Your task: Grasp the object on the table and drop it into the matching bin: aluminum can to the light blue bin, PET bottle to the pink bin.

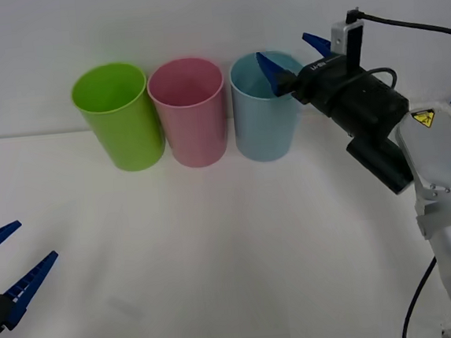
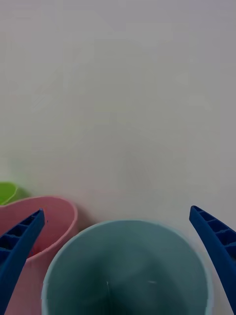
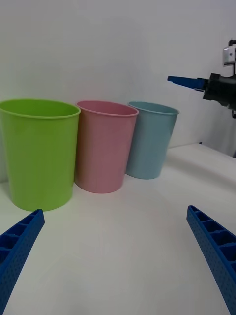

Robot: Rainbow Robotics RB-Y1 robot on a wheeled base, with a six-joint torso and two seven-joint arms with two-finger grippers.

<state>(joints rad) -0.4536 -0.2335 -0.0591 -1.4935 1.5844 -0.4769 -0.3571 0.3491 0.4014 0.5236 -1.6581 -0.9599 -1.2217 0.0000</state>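
At the near left edge of the wide matte white tabletop (image 1: 217, 257), the left gripper (image 1: 9, 267) is held level well above the surface with its blue ribbed fingers (image 3: 19, 246) spread wide, grasping nothing. The tabletop stretches away from it toward a row of three tall round plastic bins at the far side.

From left to right stand a lime green bin (image 1: 118, 115), a pink cup-shaped bin (image 1: 189, 109) and a light blue cup-shaped bin (image 1: 264, 110), set close side by side, the pink one just beside each neighbour.

At the far right, the right arm reaches up and over, holding the right gripper (image 1: 291, 56) above the rim of the light blue bin. Its two blue fingers (image 2: 219, 246) are released and spread apart, one over the bin's mouth and one beyond its right edge, with nothing between them. In the right wrist view the fingers straddle the light blue bin's opening.

The small drink can lies nowhere on the tabletop; the light blue bin's interior is dim and whether the can rests inside cannot be told.
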